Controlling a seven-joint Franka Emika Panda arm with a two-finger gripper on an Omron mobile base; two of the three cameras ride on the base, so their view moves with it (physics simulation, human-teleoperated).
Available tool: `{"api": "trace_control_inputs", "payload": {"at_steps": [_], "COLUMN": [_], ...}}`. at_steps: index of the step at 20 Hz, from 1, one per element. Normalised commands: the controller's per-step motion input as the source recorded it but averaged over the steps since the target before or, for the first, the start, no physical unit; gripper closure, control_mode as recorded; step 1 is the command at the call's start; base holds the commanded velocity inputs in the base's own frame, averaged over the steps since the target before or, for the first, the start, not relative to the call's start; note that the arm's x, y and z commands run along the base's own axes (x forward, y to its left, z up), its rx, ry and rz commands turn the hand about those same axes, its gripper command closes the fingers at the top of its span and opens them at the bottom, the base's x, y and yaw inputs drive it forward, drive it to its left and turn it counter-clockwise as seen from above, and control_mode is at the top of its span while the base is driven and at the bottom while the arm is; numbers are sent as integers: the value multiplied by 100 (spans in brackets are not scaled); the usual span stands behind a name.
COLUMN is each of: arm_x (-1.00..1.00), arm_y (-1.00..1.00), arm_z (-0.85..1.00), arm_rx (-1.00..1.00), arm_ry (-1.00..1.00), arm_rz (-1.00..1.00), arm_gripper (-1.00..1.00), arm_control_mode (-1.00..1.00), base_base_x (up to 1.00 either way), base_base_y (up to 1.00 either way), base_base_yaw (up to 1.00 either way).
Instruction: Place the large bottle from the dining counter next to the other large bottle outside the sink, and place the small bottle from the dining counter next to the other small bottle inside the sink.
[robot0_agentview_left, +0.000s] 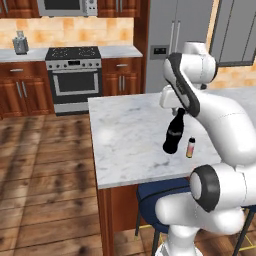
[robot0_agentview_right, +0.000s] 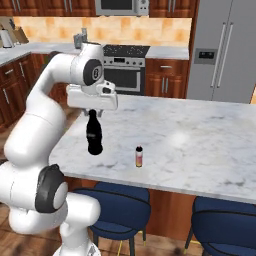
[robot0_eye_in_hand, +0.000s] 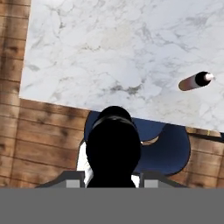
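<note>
The large dark bottle (robot0_agentview_right: 94, 135) hangs by its neck from my gripper (robot0_agentview_right: 93, 113), which is shut on it. It is lifted just over the marble dining counter (robot0_agentview_right: 200, 135), near the counter's front edge, and leans slightly in the left base view (robot0_agentview_left: 173, 134). In the hand view the bottle (robot0_eye_in_hand: 113, 146) shows between my fingertips. The small orange bottle with a dark cap (robot0_agentview_right: 139, 156) stands upright on the counter a short way to the right of the large one (robot0_agentview_left: 190, 147) (robot0_eye_in_hand: 194, 81). The sink and the other bottles are out of view.
Blue stools (robot0_agentview_right: 120, 207) (robot0_agentview_right: 222, 220) are tucked under the counter's front edge. A stove (robot0_agentview_left: 74, 75) and wooden cabinets (robot0_agentview_left: 17, 90) line the far wall, with a steel fridge (robot0_agentview_right: 225, 50) at the right. Wooden floor (robot0_agentview_left: 45, 175) lies left of the counter.
</note>
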Motion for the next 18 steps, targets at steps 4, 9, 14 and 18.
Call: {"api": "trace_control_inputs", "payload": {"at_steps": [4, 9, 14, 18], "arm_x": [-75, -81, -17, 0], "arm_y": [36, 37, 38, 14], "arm_z": [52, 12, -3, 0], "arm_rx": [0, 0, -8, -3], "arm_ry": [0, -4, -26, -11], "arm_rz": [0, 0, 0, 0], "arm_gripper": [100, 100, 100, 100], "arm_control_mode": [-100, -100, -100, -100], "base_base_x": [0, 0, 0, 0], "base_base_y": [0, 0, 0, 0], "base_base_yaw": [0, 0, 0, 0]}}
